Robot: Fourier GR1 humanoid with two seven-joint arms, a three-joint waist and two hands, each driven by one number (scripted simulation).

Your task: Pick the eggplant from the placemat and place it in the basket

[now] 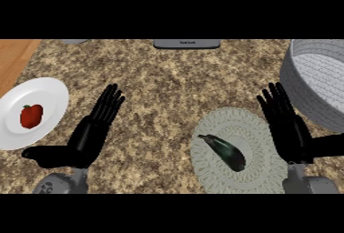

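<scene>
A dark purple eggplant lies slantwise on a round pale woven placemat at the lower right of the counter. My right hand stands open, fingers straight, over the placemat's right edge, just right of the eggplant and not touching it. The grey woven basket sits at the far right, partly cut off by the view's edge. My left hand rests open at the lower left, fingers pointing up.
A white plate with a red pepper lies at the left edge. A wooden surface shows at the top left. A grey object sits at the counter's far edge.
</scene>
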